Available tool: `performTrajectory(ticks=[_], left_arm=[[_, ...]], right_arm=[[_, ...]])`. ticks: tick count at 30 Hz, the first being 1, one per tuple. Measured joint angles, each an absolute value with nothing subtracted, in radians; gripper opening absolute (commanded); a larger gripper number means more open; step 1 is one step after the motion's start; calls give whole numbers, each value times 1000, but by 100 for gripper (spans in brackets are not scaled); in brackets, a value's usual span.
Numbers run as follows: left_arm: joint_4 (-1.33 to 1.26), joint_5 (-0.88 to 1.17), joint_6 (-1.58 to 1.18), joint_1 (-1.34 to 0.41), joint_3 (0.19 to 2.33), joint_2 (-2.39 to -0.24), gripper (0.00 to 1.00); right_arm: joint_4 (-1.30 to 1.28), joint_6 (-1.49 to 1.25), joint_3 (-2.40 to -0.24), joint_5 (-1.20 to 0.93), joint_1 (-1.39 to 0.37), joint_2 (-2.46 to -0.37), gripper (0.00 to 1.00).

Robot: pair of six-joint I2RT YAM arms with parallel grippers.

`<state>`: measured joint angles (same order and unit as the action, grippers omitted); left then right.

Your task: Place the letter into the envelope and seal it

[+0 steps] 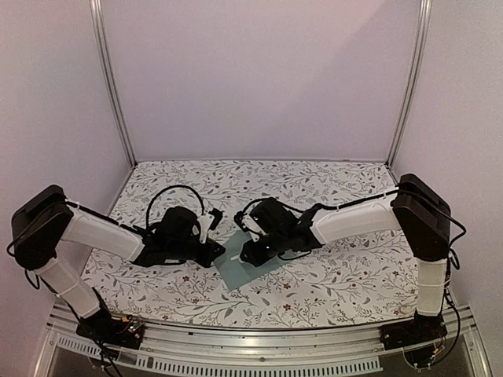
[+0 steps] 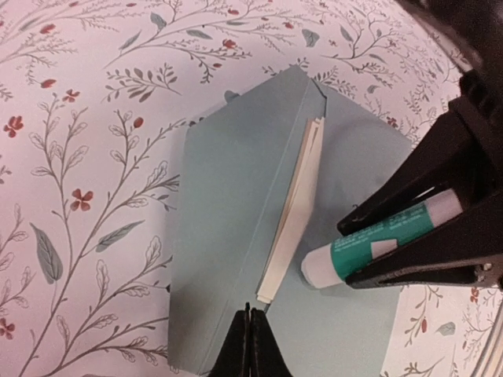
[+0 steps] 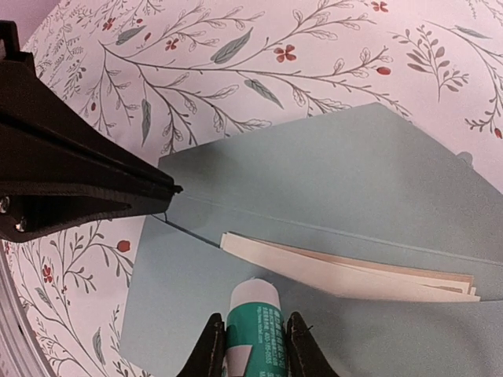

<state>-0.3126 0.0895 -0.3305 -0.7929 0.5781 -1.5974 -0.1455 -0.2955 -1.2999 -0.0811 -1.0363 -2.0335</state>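
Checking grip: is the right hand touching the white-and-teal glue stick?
Touching. Right wrist view: the right hand clamps the white-and-teal glue stick between both fingers.

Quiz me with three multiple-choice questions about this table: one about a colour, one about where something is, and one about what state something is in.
1. What colour is the rectangular paper envelope?
A red
B teal-green
C yellow

2. Where is the folded cream paper letter?
A lying flat beside the envelope
B lifted in the air
C in the envelope's pocket, with its edge showing

3. What is the right gripper doing?
A it is shut on a white-and-teal plastic glue stick
B it is open and empty
C it is shut on the letter

Answers:
1 B: both wrist views show the envelope as teal-green.
2 C: the letter's cream edge sticks out from under the pocket's rim, below the open flap.
3 A: the fingers of the right gripper clamp the glue stick on both sides.
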Motion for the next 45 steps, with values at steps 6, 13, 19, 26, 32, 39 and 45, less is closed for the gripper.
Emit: performTrajectory(ticks=[6,13,19,26,32,39,45], left_arm=[[-325,40,-331,-821,542,-1454,11],[-263,-49,-352,-841,511,-1262,47],[-168,-134,-387,-842,488,-1163,55],[-67,-213,-431,-844,471,-1084,52],[14,-271,-470,-848,452,-1019,52],[56,-334,-505,-854,421,-875,71],[65,-359,-510,-856,392,-864,74]], right_arm=[[-58,-300,-1219,-104,-1036,-1967,0],[20,-303,-1176,-147,-1039,-1843,0],[59,-315,-1146,-153,-1040,-1747,0],[51,-318,-1122,-150,-1050,-1712,0],[-46,-310,-1185,-158,-1080,-1734,0],[-202,-268,-1481,-167,-1102,-1917,0],[-325,-242,-1636,-171,-1108,-2040,0]])
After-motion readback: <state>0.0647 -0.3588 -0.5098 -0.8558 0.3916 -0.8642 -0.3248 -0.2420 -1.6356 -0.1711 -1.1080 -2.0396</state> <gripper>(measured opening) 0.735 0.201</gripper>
